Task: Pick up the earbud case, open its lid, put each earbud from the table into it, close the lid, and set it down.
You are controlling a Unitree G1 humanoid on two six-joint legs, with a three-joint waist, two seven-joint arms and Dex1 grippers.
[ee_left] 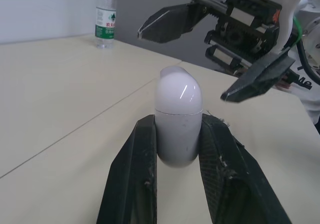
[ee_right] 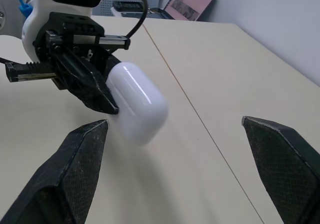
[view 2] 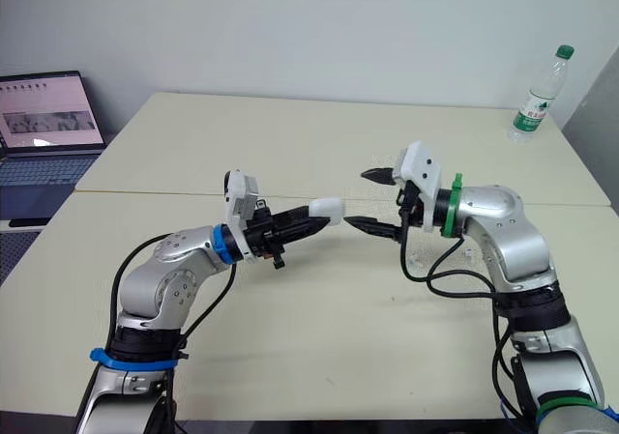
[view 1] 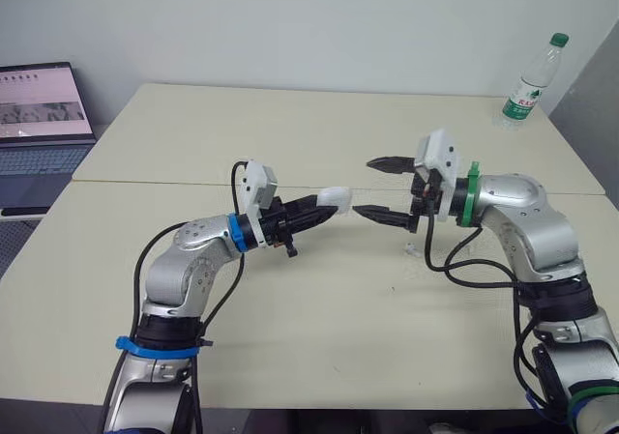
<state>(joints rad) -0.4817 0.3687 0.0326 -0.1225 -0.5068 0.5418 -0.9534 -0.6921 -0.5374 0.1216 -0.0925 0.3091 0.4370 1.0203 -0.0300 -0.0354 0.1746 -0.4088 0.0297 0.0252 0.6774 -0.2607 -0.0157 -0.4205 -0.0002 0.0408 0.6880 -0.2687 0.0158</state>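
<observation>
My left gripper (view 1: 327, 209) is shut on the white earbud case (view 1: 336, 198) and holds it in the air over the middle of the table. The case's rounded lid end (ee_left: 178, 89) sticks out past the fingers, and the lid looks closed. My right gripper (view 1: 364, 188) faces the case from the right, open, its fingertips a short way from the lid end. In the right wrist view the case (ee_right: 136, 102) lies between and beyond the two spread fingers (ee_right: 80, 169). A small pale item (view 1: 411, 251), perhaps an earbud, lies on the table below the right wrist.
A plastic water bottle (view 1: 530, 81) stands at the table's far right corner. An open laptop (view 1: 39, 115) sits off the table's left side. The beige table (view 1: 290, 308) has a seam running across its middle.
</observation>
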